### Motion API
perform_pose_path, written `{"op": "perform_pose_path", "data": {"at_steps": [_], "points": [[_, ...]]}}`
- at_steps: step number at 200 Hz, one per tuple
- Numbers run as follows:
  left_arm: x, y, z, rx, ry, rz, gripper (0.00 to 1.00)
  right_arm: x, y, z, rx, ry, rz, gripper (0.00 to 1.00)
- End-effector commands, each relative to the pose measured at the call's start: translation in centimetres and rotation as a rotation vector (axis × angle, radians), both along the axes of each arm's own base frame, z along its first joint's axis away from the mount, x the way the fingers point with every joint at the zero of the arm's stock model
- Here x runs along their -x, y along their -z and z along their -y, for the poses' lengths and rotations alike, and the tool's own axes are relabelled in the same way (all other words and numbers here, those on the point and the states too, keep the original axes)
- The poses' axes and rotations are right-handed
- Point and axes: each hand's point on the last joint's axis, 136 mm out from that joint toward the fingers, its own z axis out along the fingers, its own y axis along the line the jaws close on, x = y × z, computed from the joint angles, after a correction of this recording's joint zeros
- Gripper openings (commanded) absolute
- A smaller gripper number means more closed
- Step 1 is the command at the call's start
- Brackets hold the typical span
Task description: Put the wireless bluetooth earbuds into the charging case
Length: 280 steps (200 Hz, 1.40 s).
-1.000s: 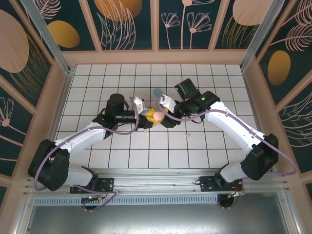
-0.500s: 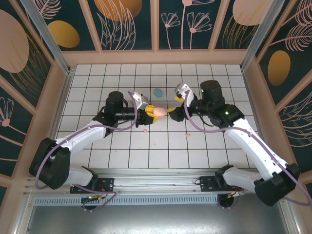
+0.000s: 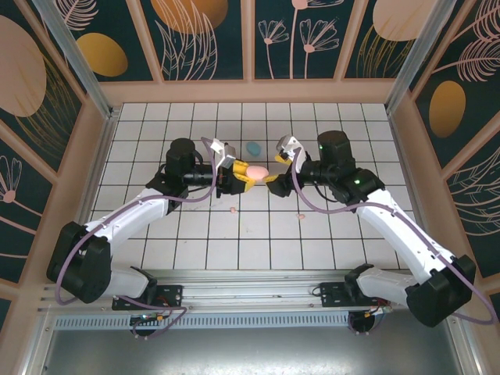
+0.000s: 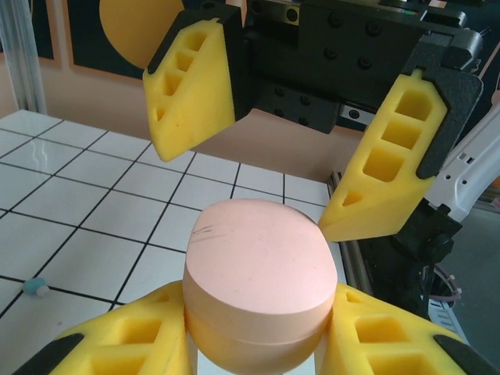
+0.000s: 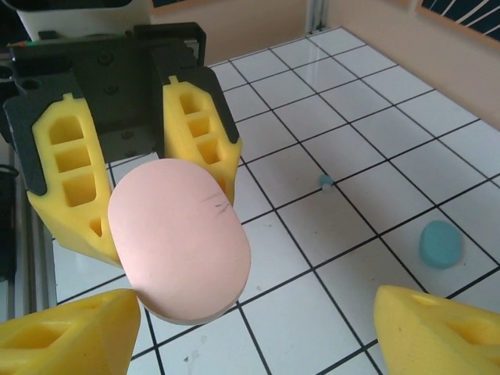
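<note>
Pink case (image 4: 258, 273), clamped in L gripper (image 3: 241, 175); R gripper (image 4: 248, 187) jaws apart: centre R on lid half, pinch squarely, keep L steady.

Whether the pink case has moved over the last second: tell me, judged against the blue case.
Yes. The pink case, in the left gripper, has shifted up the overhead view, closer to the blue case, which lies where it was.

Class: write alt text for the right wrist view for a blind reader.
The left gripper clamps a pink oval case above white tiles. The right gripper stands open in front of it. A teal case and a tiny teal earbud lie nearby.
</note>
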Motion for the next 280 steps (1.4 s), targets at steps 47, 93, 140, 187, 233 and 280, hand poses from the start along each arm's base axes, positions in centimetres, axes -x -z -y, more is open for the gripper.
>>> {"op": "perform_pose_path", "data": {"at_steps": [47, 93, 140, 187, 233, 280], "points": [[0.9, -1.6, -0.2, 0.019, 0.043, 0.031, 0.17, 0.2, -1.2, -1.7, -0.002, -0.115, 0.029, 0.78], [1.0, -1.7, -0.2, 0.013, 0.046, 0.033, 0.17, 0.8, -0.6, -2.7, 0.021, -0.18, -0.012, 0.77], [1.1, -1.7, -0.3, 0.01, 0.047, 0.035, 0.16, 1.3, -0.1, -3.1, 0.033, -0.216, -0.026, 0.77], [1.3, -1.7, -0.4, 0.006, 0.049, 0.039, 0.16, 0.8, 0.1, -2.8, 0.05, -0.196, -0.04, 0.57], [1.5, -1.4, -0.4, -0.004, 0.063, 0.046, 0.14, -0.8, -1.9, -1.4, -0.056, -0.135, -0.085, 0.41], [1.8, -1.4, -0.5, -0.006, 0.077, 0.058, 0.14, -2.0, -2.6, -0.8, -0.083, -0.086, -0.097, 0.42]]}}
